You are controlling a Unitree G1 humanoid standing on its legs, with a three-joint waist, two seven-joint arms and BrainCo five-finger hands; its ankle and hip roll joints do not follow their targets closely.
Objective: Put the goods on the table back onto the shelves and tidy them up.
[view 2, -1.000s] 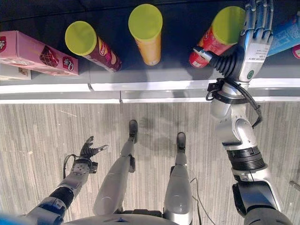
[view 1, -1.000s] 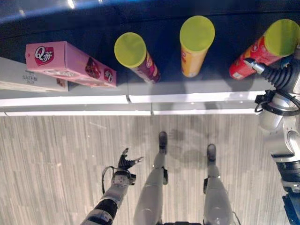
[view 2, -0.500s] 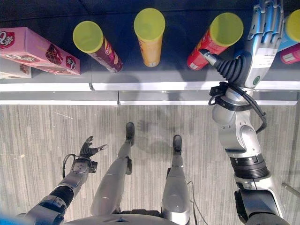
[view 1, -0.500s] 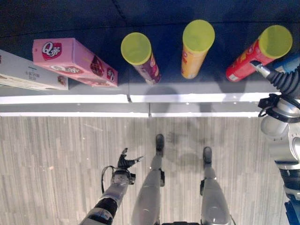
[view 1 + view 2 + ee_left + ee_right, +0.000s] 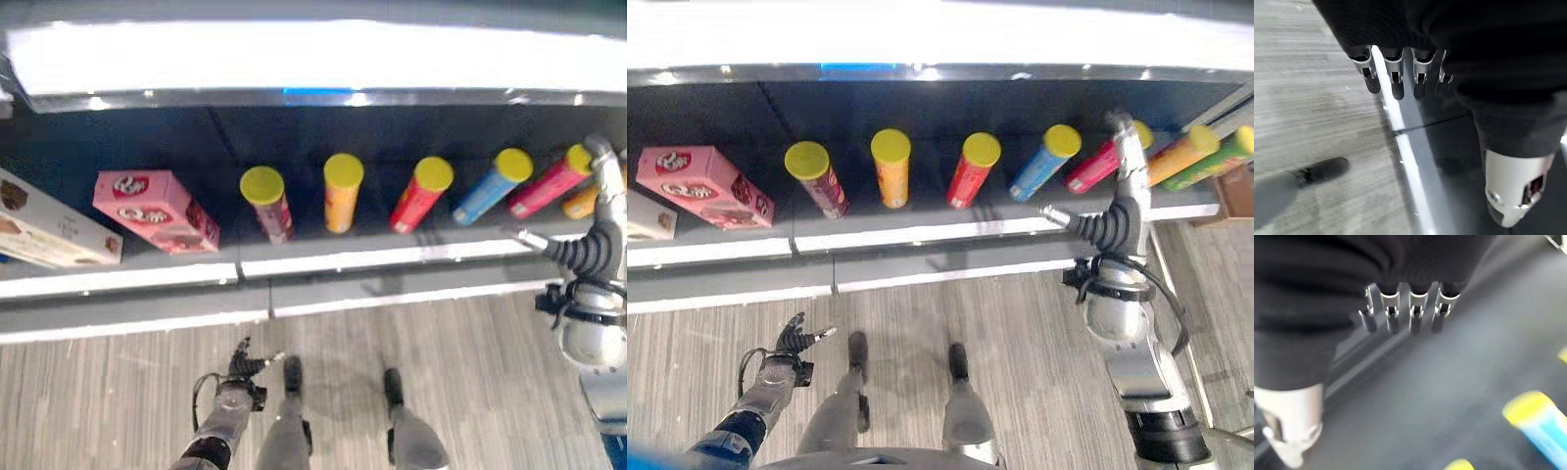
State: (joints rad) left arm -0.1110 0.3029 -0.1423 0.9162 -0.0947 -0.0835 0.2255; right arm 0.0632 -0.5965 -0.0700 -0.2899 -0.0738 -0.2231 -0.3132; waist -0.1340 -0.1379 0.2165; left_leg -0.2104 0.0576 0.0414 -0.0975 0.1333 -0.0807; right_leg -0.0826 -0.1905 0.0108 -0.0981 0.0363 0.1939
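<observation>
Head views: a dark shelf [image 5: 921, 230] with a pale front edge runs across the upper part of the scene, above a grey wood-grain floor [image 5: 1019, 333]. On the shelf, from 9 o'clock toward 3 o'clock, stand a white box [image 5: 44, 235], a pink box [image 5: 152, 211] lying tilted, then a row of tall tubes with yellow-green lids: a maroon tube [image 5: 816, 178], an orange tube [image 5: 892, 167], a red tube [image 5: 972, 169], a blue tube [image 5: 1045, 161] and a crimson tube [image 5: 1097, 166]. Past the right hand lie two more, an orange-yellow tube [image 5: 1181, 153] and a green tube [image 5: 1215, 157], near the shelf's 3 o'clock end. The upright tubes stand apart from one another.

The right hand [image 5: 1125, 162] is raised over the shelf at about 2 o'clock, between the crimson tube and the orange-yellow tube, its fingers [image 5: 1400, 313] straight and side by side, holding nothing; the right wrist view shows the blue tube's lid [image 5: 1530, 406] beyond them over the dark shelf board.

The left hand [image 5: 245, 362] hangs low at about 7 o'clock over the floor, well apart from the shelf, fingers [image 5: 1396, 73] relaxed and slightly spread, empty.
</observation>
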